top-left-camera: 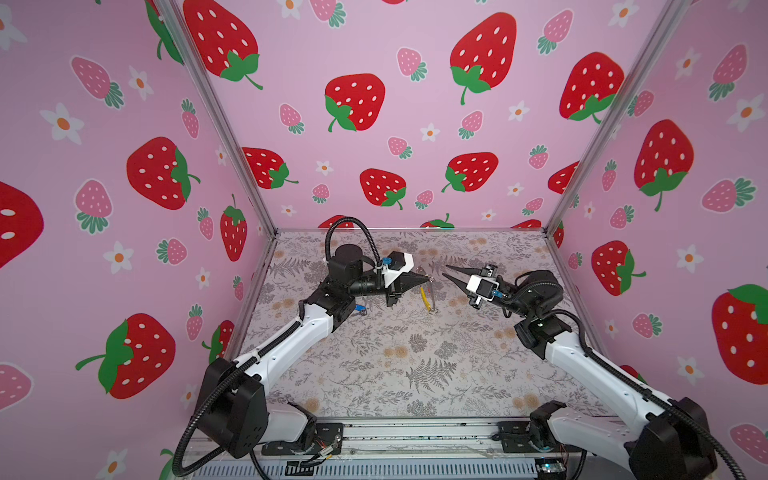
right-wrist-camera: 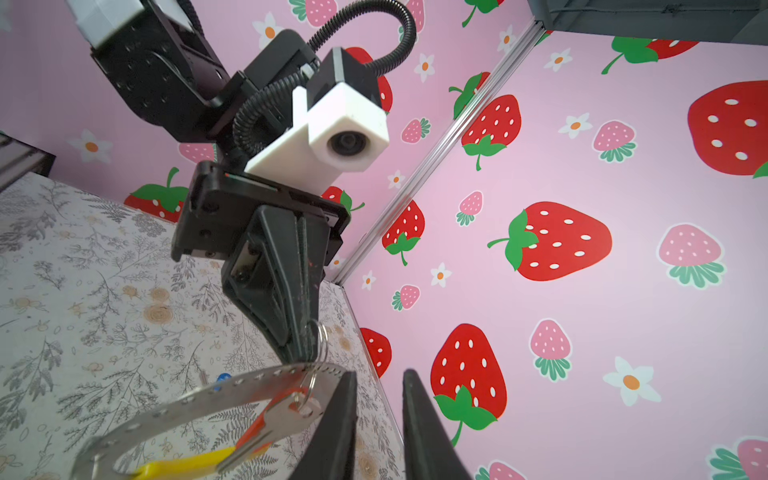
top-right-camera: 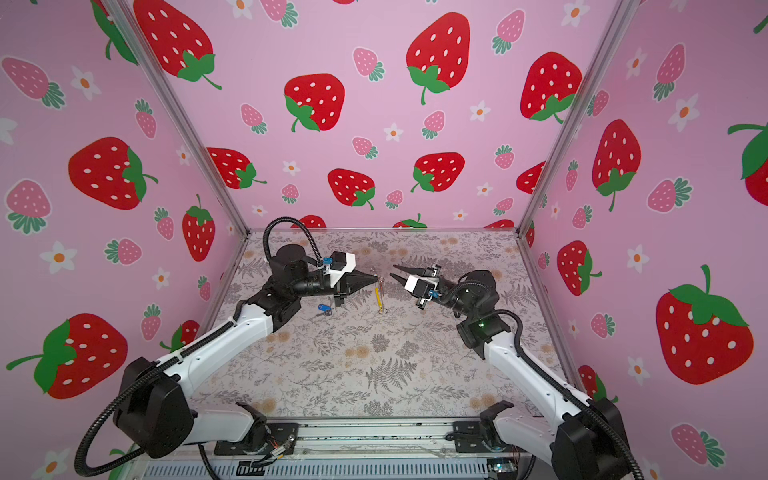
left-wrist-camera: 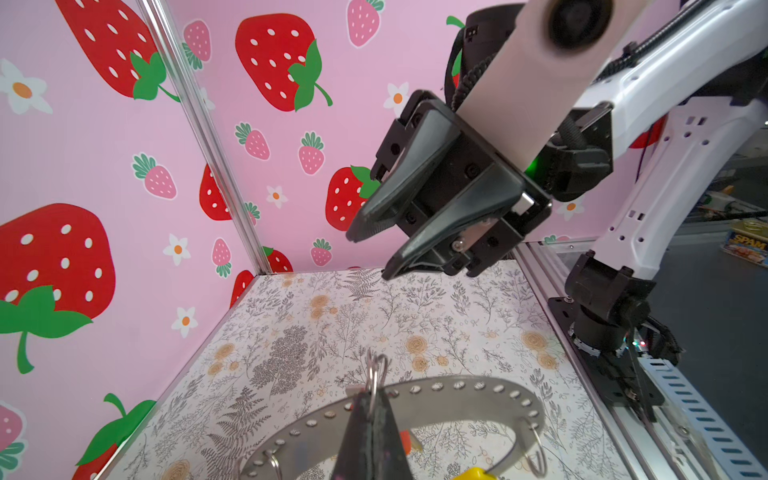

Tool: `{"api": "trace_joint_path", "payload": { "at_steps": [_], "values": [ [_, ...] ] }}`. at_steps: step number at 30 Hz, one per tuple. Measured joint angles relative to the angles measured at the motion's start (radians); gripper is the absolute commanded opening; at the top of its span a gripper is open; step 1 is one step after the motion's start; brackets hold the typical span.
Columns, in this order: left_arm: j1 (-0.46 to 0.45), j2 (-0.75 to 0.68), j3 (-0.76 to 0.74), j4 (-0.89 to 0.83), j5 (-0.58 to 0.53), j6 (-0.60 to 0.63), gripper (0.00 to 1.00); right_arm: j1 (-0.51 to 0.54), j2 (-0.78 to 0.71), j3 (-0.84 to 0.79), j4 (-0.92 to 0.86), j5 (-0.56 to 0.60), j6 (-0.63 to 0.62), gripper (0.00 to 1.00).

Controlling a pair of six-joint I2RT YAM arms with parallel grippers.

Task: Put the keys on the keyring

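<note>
1. The blue-tagged key (top-right-camera: 324,308) lies flat on the flower-patterned table (top-right-camera: 374,374), farthest left of the task's things. It sits under the left arm's forearm, and nothing is touching it. In a top view it is partly hidden by the arm (top-left-camera: 359,308); the right wrist view shows only a blue speck of it past the hoop (right-wrist-camera: 222,377).

2. The left gripper (top-left-camera: 424,279) (top-right-camera: 374,280) reaches toward the middle of the table, raised above it. Its jaws are pressed fully together, pinching the top of the keyring (right-wrist-camera: 208,399). The right wrist view shows its closed tips (right-wrist-camera: 303,353) meeting the perforated metal band.

3. The keyring hangs below those tips, clear of the table. Both top views show it nearly edge-on (top-left-camera: 428,291) (top-right-camera: 379,291). Its yellow segment (right-wrist-camera: 183,463) is at the low end. In the left wrist view the band curves out past the gripper's own fingers (left-wrist-camera: 370,428).

4. The red-tagged key (right-wrist-camera: 282,415) dangles inside the hoop from a small split ring (right-wrist-camera: 321,336), just beside the left gripper's tips.

5. The right gripper (top-left-camera: 445,271) (top-right-camera: 392,270) faces the left one from the right, near the keyring but apart from it. Its jaws stand partly apart with nothing between them, as both wrist views confirm (left-wrist-camera: 368,255) (right-wrist-camera: 380,395).
</note>
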Motion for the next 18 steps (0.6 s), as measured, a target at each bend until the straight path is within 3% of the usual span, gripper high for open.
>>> {"api": "trace_joint_path", "payload": {
  "at_steps": [4, 8, 18],
  "values": [
    [0.0, 0.002, -0.022, 0.03, -0.005, -0.002, 0.0, 0.0, 0.027, 0.051, -0.025, -0.052, 0.066, 0.16],
    [-0.001, 0.003, -0.022, 0.049, -0.004, 0.003, 0.0, -0.005, 0.05, 0.079, -0.064, -0.076, 0.122, 0.18],
    [-0.001, 0.003, -0.022, 0.038, -0.014, 0.049, 0.0, -0.009, 0.073, 0.123, -0.226, -0.09, 0.163, 0.18]
  ]
}}
